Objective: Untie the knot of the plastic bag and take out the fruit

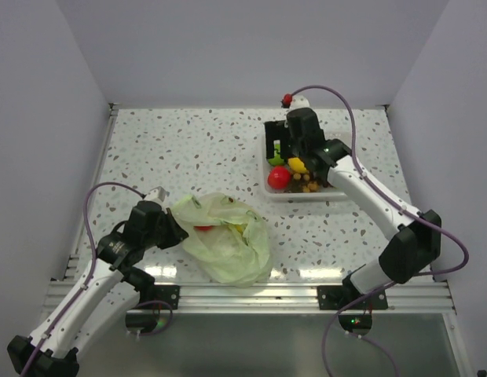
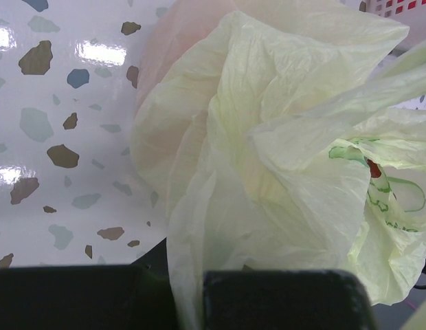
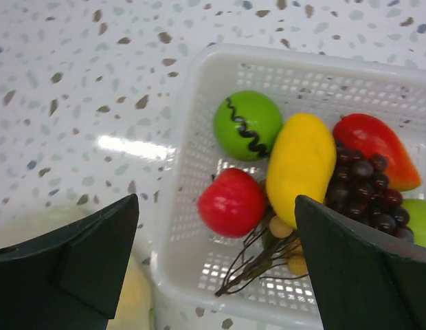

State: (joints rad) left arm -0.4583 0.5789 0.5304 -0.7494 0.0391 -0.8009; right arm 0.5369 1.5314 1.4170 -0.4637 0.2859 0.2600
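Note:
The pale green plastic bag lies crumpled near the table's front. My left gripper is shut on a fold of its left edge. Something red and something yellow show through the plastic. The knot is hidden in every view. My right gripper hangs open and empty above the white basket. In the basket lie a round red fruit, a yellow fruit, a dark purple grape bunch, a red-orange fruit and small yellow berries on twigs.
The basket also holds a green ball with a dark zigzag stripe and a lime green apple. Walls close the table at the back and both sides. A metal rail runs along the front edge.

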